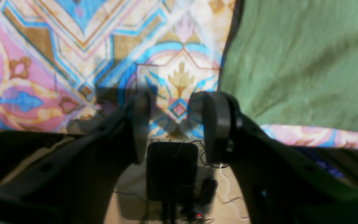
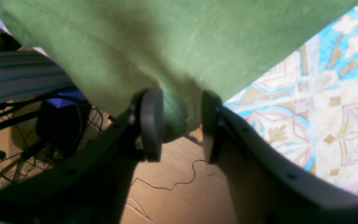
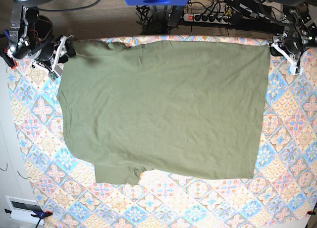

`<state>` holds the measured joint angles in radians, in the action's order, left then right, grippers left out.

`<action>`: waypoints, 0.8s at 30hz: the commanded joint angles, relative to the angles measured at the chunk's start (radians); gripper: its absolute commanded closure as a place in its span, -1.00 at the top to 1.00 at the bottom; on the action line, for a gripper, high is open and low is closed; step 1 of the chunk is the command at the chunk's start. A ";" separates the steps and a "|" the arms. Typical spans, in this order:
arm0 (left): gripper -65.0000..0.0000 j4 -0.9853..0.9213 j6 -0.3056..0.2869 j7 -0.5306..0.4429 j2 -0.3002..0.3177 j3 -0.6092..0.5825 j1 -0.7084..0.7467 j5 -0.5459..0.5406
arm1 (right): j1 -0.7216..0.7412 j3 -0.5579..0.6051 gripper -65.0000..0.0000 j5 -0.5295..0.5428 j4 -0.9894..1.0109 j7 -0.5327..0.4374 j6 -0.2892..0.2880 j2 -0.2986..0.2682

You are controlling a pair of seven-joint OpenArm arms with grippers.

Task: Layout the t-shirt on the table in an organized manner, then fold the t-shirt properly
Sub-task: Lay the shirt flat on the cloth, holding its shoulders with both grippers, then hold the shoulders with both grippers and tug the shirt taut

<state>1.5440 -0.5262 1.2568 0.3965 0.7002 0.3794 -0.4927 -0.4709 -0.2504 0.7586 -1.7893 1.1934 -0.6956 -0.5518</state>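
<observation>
I see the t-shirt (image 3: pixel 163 109) flat on the worktop (image 3: pixel 287 139); my right tool (image 2: pixel 179 124) is open at its ten o'clock corner, my left tool (image 1: pixel 176 124) is released at two o'clock.

The whole bench (image 3: pixel 34 139) and t-shirt (image 3: pixel 163 109) are seen from overhead in the base view. Each wrist view is taken close, past its tool, toward the bench edge at 12 o'clock; shirt and patterned cloth are shared by all three.

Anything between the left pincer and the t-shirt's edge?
Nothing: in the left wrist view only bare patterned tablecloth separates the open left pincer from the t-shirt.
</observation>
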 commanded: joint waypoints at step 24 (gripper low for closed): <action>-0.21 0.011 -0.007 0.008 0.092 -0.212 0.097 -0.255 | 0.004 -0.014 -0.39 0.009 -0.016 -0.010 -0.003 -0.021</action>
<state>1.5532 -0.5213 1.2335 0.4850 0.4938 0.4637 -0.7277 -0.4706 -0.2535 0.7586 -1.7889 1.1938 -0.6956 -0.5518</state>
